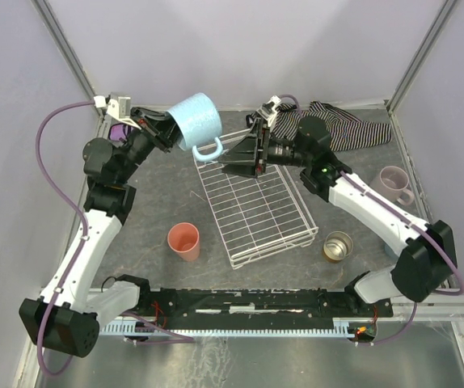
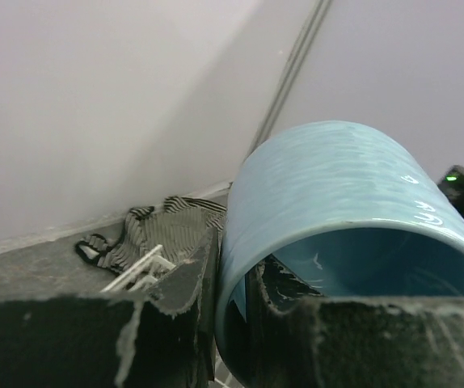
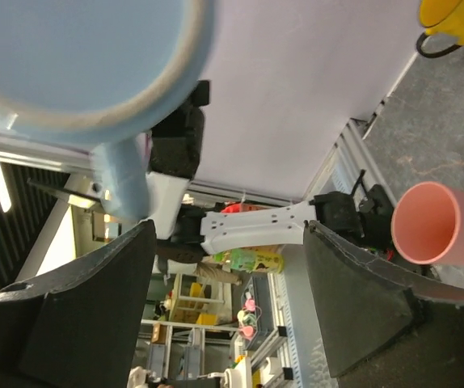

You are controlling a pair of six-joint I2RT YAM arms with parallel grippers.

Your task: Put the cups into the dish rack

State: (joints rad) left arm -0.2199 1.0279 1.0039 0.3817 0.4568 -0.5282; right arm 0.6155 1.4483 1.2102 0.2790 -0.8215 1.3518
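While the left gripper (image 1: 170, 128) pinches the rim of the light blue mug (image 1: 196, 120), one finger inside and one outside, the mug hangs tipped on its side above the far left corner of the dish rack (image 1: 252, 212), its handle toward the rack. The right gripper (image 1: 232, 159) hovers just beside it over the rack's far end, jaws spread wide and empty. A salmon tumbler (image 1: 185, 240) stands left of the rack; a metal cup (image 1: 338, 246) and a pale pink mug (image 1: 394, 181) sit to its right.

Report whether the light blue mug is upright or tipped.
Tipped. The left gripper holds the blue mug on its side by the rim, near the rack's far corner.
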